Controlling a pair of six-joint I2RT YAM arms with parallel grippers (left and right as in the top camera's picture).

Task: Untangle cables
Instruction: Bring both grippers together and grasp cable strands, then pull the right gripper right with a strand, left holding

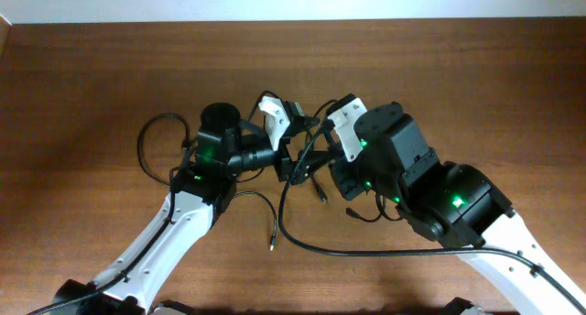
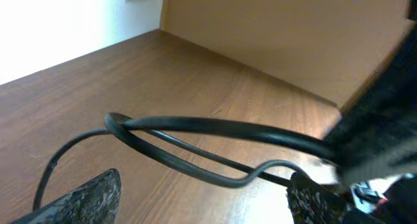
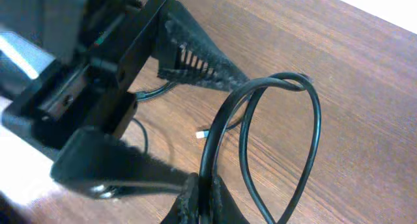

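Several thin black cables (image 1: 275, 214) lie tangled on the brown table between the two arms. One forms a loop at the left (image 1: 146, 141), and silver-tipped plug ends lie near the middle (image 1: 322, 196). My right gripper (image 3: 205, 201) is shut on one black cable, which rises from the fingers into a loop (image 3: 316, 120). In the overhead view it (image 1: 309, 164) sits close to my left gripper (image 1: 291, 141). My left gripper (image 2: 202, 204) is open wide, with doubled cable strands (image 2: 195, 126) running across just beyond its fingertips, apart from them.
The left gripper's two fingers (image 3: 195, 64) fill the upper left of the right wrist view, close to the held cable. A long black cord (image 1: 385, 253) curves along the table's front toward the right arm. A light wall panel (image 2: 293, 35) stands behind the table.
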